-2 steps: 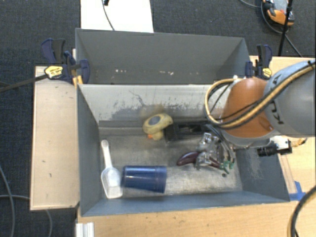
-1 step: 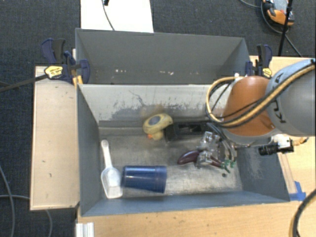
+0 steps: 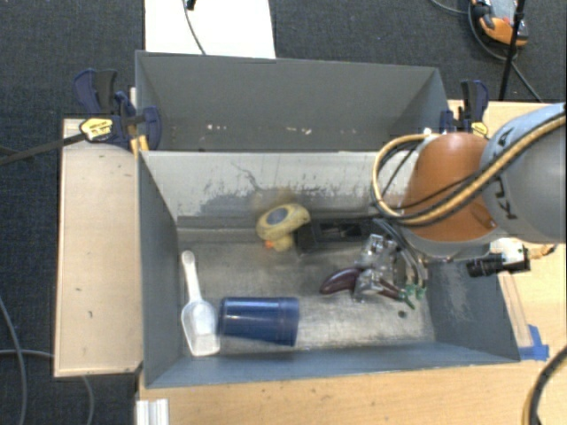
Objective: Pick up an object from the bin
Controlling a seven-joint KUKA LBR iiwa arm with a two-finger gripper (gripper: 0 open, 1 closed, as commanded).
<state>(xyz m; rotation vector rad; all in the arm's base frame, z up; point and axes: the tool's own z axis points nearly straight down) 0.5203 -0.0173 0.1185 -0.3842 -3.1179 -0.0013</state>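
Observation:
My gripper (image 3: pixel 383 277) hangs low at the right of the bin floor, under the orange cover. A dark maroon, curved object (image 3: pixel 341 282) lies right against its tip, stretching left from it; whether the fingers close on it is hidden. A black block-like thing (image 3: pixel 330 235) lies just above, by the back wall. A yellow rubber duck (image 3: pixel 282 223) with a blue-grey underside sits left of the block.
A dark blue cylinder cup (image 3: pixel 259 320) lies on its side near the front wall, with a white plastic scoop (image 3: pixel 197 312) to its left. The arm and its cables cover the bin's right side.

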